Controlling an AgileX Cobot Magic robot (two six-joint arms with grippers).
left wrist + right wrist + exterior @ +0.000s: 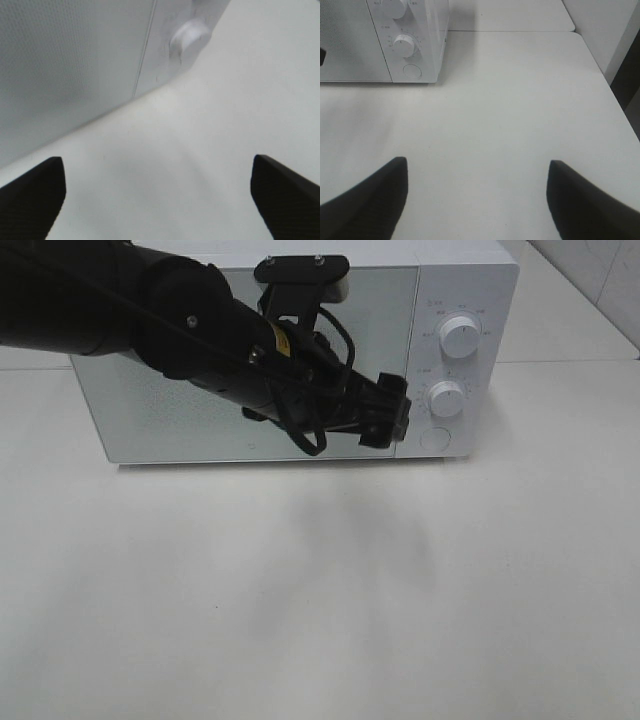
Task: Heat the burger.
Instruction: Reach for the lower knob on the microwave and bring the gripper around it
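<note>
At the back of the white surface point(320, 590): one white microwave point(250, 360), door point(180, 390) shut flush, control panel on the side toward the right arm.

Item, panel controls: upper knob point(459, 335), lower knob point(446, 398), and below these a flat round button point(435, 438) near the microwave's bottom edge.

Item, left arm point(150, 315): black, lying slantwise across the front of the microwave door.

Item, left hand point(388, 412): in front of the door's panel-side edge, just beside the lower knob; whether it touches the microwave cannot be told. In the left wrist view its two dark fingers point(35, 190) stand wide apart with bare surface between them, nothing gripped. That view faces the foot of the microwave where door meets panel, with one round control point(190, 37) low on the panel; it is the lower knob.

Item, right hand point(477, 170): well clear of the microwave, in front of it and beyond its panel end, above bare surface. Fingers point(375, 195) spread apart, nothing gripped.

Item, the burger: shows in no view. Its place relative to the microwave, and so to either hand, cannot be told; the frosted door lets nothing through.
</note>
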